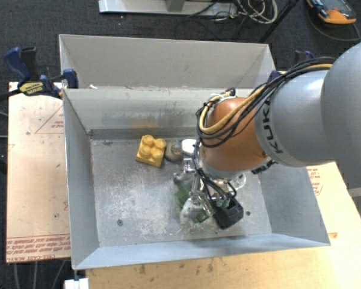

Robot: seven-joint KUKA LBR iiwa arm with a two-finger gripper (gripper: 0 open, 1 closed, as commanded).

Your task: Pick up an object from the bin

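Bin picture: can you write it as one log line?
gripper: low in bin near front wall, by small greenish thing | yellow toy block: apart, toward back wall | held: cannot tell

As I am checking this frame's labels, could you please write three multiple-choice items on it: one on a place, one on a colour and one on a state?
1. Where in the bin does the studded block lie?
A. near the back wall
B. in the front left corner
C. against the front wall

2. What colour is it?
A. red
B. yellow
C. blue

3. How is it?
A. resting on the floor, apart from the hand
B. lifted in the hand
C. stacked on a second block

Key: 1 A, it sits just below the back wall; 2 B, it is yellow all over; 3 A, bare floor separates them.
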